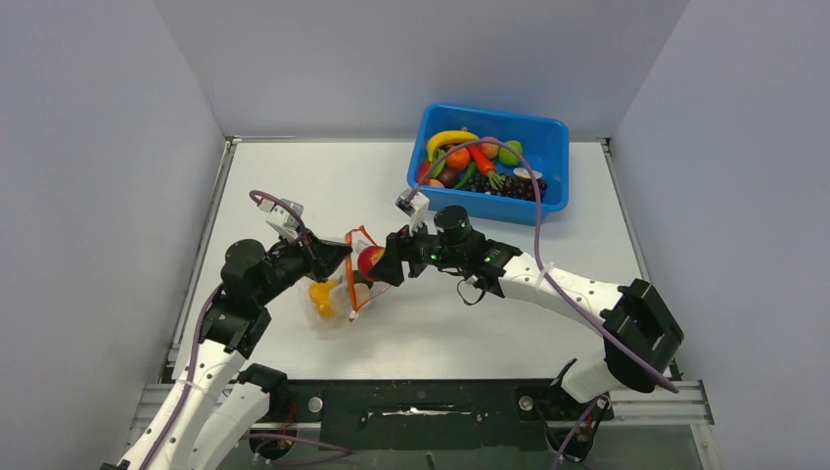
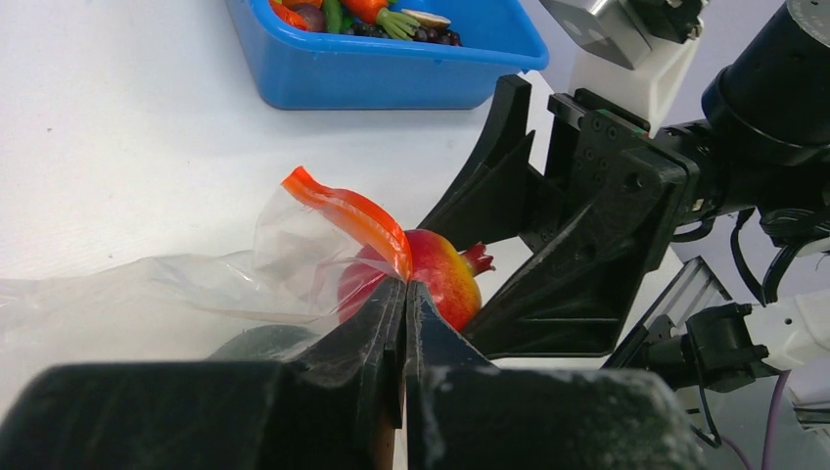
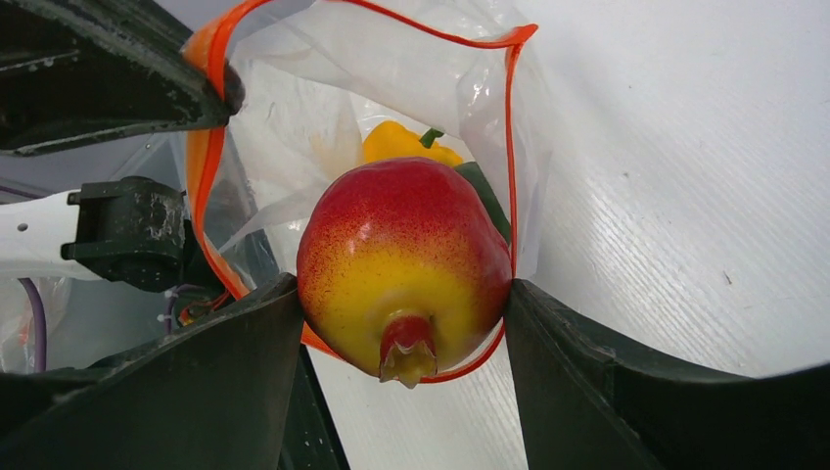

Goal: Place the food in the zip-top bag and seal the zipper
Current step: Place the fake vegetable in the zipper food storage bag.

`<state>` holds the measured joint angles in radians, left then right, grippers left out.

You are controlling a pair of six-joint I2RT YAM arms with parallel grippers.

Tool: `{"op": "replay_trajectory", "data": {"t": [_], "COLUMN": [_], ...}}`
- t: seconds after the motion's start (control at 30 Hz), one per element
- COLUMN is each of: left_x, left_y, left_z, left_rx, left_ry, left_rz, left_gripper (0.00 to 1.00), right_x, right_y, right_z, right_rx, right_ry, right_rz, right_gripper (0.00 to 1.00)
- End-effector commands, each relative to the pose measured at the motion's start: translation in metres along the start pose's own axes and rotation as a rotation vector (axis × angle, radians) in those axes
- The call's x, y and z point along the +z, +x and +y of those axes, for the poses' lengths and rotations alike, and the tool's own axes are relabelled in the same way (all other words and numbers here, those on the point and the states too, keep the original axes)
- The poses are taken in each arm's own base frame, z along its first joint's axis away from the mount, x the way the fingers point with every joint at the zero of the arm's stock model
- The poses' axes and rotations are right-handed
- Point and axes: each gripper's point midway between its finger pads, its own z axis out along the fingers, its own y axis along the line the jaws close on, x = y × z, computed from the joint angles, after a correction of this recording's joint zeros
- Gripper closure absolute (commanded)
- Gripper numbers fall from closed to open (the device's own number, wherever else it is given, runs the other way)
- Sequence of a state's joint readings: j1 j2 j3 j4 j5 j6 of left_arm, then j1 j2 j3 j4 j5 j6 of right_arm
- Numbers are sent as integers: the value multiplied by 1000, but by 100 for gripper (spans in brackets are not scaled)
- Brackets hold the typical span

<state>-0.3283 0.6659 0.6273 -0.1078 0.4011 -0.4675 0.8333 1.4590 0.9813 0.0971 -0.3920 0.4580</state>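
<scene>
**From above:** On the pale, matte desk [image 1: 440,323] the zip-top bag [image 1: 338,311] lies as a clear, crinkled heap. Its zipper [image 1: 349,279] is a thin orange-red strip that stands up along the mouth. The left pincer [image 1: 338,257] meets the bag at that strip. The right pincer [image 1: 377,264] clamps a round red-and-yellow fruit [image 1: 369,259] right at the bag's mouth. A yellow-orange pepper [image 1: 320,294] shows through the film inside the bag. Well beyond the bag sits a hard blue plastic bin [image 1: 489,204] heaped with glossy toy produce [image 1: 480,157].

**Left wrist:** The left pincer's black, dusty-looking fingers are pressed flat together, nipping the zipper [image 2: 347,208]. The strip arches upward from them like a curled ribbon. Just past the strip is the smooth, shiny fruit [image 2: 445,274], red shading to yellow, with a small pointed crown. The angular black fingers of the right pincer bracket it. A dark green piece [image 2: 256,343] lies under the wrinkled film inside the bag.

**Right wrist:** The fruit [image 3: 401,259] fills the gap between the right pincer's two broad, curved fingers and touches both. It has a speckled red top, a yellow belly and a red crown pointing at the camera. The zipper forms an open loop around the fruit, so the fruit sits within the bag's mouth. Deeper inside the bag are the yellow pepper with its green stem and the dark green piece. At the upper left of the mouth, the left pincer grips the strip.
</scene>
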Motion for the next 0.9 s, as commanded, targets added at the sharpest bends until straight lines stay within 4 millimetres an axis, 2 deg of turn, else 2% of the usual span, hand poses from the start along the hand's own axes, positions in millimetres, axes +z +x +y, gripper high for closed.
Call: {"op": "replay_trajectory", "data": {"t": [0.0,0.1,0.33,0.53,0.67,0.87], "left_x": [-3,-1,2,3,3,2], "left_y": [-33,-22,-16,-13,-13,-10], "left_z": [-25,-18,-14,-11,-11,-9], "left_rx": [45,31,17,17,15,23], "left_ry": [85,75,72,63,63,51], "left_rz": [-103,-83,-78,-70,-70,-59], "left_gripper": [100,100,100,100,100,100], "right_x": [9,15,27,31,34,20], "right_y": [-34,-36,-39,-38,-34,-40], "right_z": [15,21,23,25,19,1], "right_rx": [-8,8,58,78,73,16], "right_ry": [-35,-61,-72,-90,-65,38], "right_rz": [-78,-81,-69,-73,-44,-44], "right_gripper": [47,46,43,40,23,11]}}
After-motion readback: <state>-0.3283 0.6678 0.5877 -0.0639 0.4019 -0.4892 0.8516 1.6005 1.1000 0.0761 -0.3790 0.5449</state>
